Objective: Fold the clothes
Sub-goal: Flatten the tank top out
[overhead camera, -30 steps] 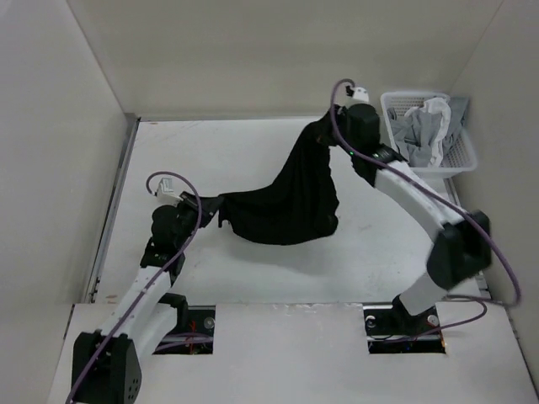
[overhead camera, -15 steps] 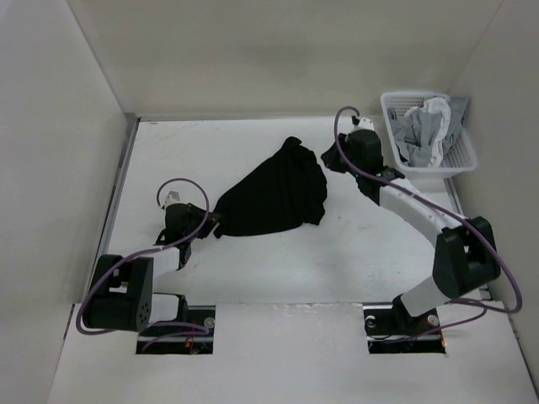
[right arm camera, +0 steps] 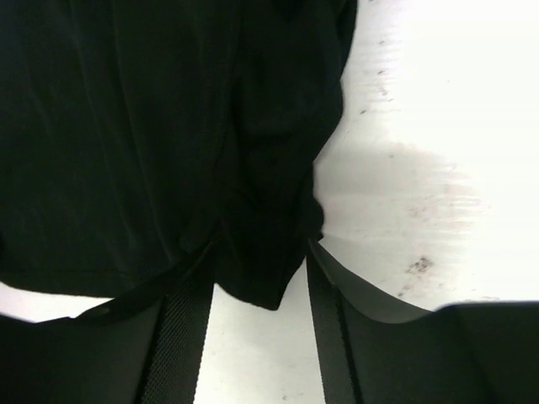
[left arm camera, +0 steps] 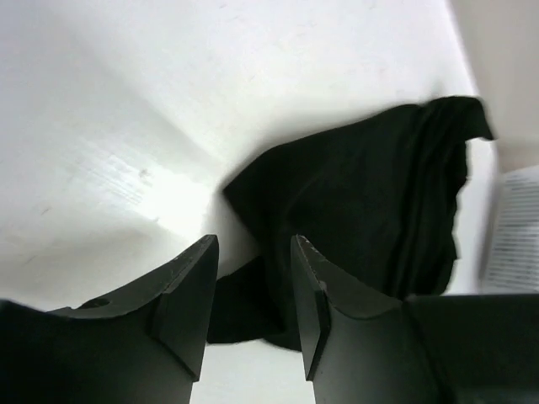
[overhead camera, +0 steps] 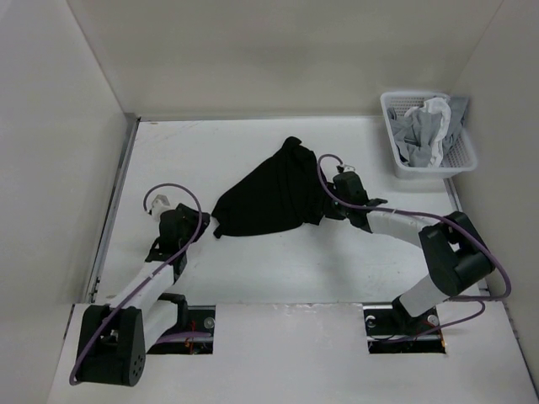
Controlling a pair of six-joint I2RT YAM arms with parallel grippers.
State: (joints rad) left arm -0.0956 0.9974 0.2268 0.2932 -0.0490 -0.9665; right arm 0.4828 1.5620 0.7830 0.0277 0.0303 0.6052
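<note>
Alt text: The main risk, as a judgement, lies in the black T-shirt (overhead camera: 269,195) being a crumpled wedge and not a flat sheet. A fold begun from here would likely trap wrinkles and uneven layers. A tool closing now might also pinch several layers at once, or catch only a loose hem that slips free on lifting. Both tools sit low by the cloth, so a sideways move could drag the heap.

The T-shirt lies near the middle of the bench (overhead camera: 253,269). Its narrow end points toward the far edge and its broad end faces the near edge.

The left arm reaches forward, low and folded, from the near left corner. The left tool (left arm camera: 253,248) sits just beside the shirt's near left corner, fingers apart and clamped on nothing.

The right arm rises from the near right, bends at the elbow, and stretches leftward, low, to the shirt's right edge. The right tool (right arm camera: 261,252) has its fingers apart, with a corner of fabric lying loose between them.

A white basket (overhead camera: 390,126) of pale garments stands at the far right corner.
</note>
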